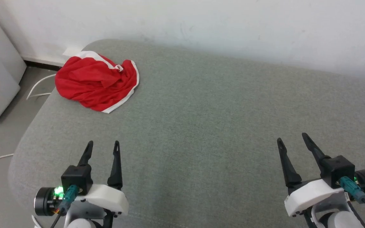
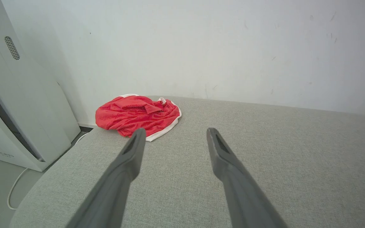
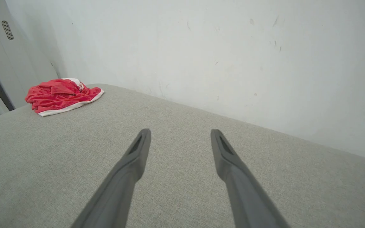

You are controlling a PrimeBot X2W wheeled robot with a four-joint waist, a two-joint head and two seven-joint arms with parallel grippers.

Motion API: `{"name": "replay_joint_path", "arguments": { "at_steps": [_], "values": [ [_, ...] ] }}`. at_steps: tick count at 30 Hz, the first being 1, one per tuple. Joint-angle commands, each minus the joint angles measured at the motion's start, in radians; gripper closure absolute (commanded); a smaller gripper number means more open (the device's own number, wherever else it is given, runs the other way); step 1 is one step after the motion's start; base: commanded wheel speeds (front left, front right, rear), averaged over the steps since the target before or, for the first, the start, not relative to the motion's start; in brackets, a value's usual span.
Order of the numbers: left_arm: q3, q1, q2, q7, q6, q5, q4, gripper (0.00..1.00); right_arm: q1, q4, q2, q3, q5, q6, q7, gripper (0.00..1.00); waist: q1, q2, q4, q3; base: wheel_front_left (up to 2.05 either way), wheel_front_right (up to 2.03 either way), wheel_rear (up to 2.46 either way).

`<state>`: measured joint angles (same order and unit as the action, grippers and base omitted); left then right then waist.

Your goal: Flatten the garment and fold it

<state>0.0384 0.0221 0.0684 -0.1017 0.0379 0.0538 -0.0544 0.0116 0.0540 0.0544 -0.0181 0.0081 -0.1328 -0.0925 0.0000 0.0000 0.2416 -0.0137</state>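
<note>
— Currently, how do we hold the arms?
— We hold the left gripper (image 1: 103,143) and the right gripper (image 1: 291,137) low over the near side of the grey cushion (image 1: 201,120). The fingers point forward, and each pair is spread apart and empty.
— And the garment (image 1: 93,84)?
— It lies crumpled at the cushion's far left corner, near the wall (image 1: 233,25) and well apart from both grippers.

Garment (image 1: 93,84) bright red, white edge trim; cushion (image 1: 217,120) grey-green weave; wall (image 1: 233,25) white.
</note>
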Motion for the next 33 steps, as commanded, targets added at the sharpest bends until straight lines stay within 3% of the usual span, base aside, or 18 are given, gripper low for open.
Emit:
{"name": "replay_joint_path", "arguments": {
  "at_steps": [1, 33],
  "values": [
    [0.002, 0.006, 0.007, -0.011, 0.009, 0.007, -0.007, 0.00, 0.015, 0.006, -0.002, -0.004, 0.003, 0.001, -0.012, 0.00, 0.0000, 0.0000, 0.012, -0.002, 0.00, 0.00, 0.00],
    [0.008, 0.013, 0.013, -0.076, 0.039, 0.036, -0.033, 0.00, 0.043, 0.027, -0.003, -0.016, 0.000, 0.001, -0.061, 0.00, 0.0000, 0.0000, 0.142, -0.022, 0.00, 0.00, 0.00]
  ]
}}
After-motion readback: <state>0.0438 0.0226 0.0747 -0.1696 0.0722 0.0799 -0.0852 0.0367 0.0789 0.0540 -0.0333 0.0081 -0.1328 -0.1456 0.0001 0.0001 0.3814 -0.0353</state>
